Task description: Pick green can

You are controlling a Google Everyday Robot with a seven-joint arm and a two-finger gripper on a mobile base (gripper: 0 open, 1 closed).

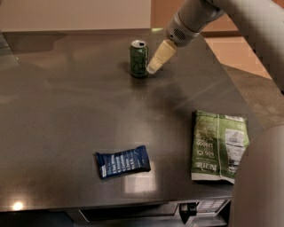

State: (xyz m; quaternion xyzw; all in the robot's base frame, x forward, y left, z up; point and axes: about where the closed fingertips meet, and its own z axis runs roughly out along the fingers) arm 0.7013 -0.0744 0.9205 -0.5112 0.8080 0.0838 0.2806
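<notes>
A dark grey, faintly glossy counter [57, 111] fills most of the view. A pale wall [75, 13] runs along its far edge, and there is warm tan flooring beyond its right corner.

Near the front, left of centre, a flat dark-blue snack wrapper [123, 162] with pale print lies slightly askew. Farther back and a little to the right, the green can [139, 59] stands upright near the far edge of the counter, its silver top showing and pale markings on its side.

Just beside the can's right side is the cream-coloured pincer [153, 67]. It slants down and to the left from a grey wrist, with its tip near the can's lower half. I cannot tell whether the pincer touches the can, but it is open.

To the right, near the front edge, a flat green-and-white chip bag [218, 146] lies well apart from the can. The robot's grey arm [248, 26] crosses the top right corner.
</notes>
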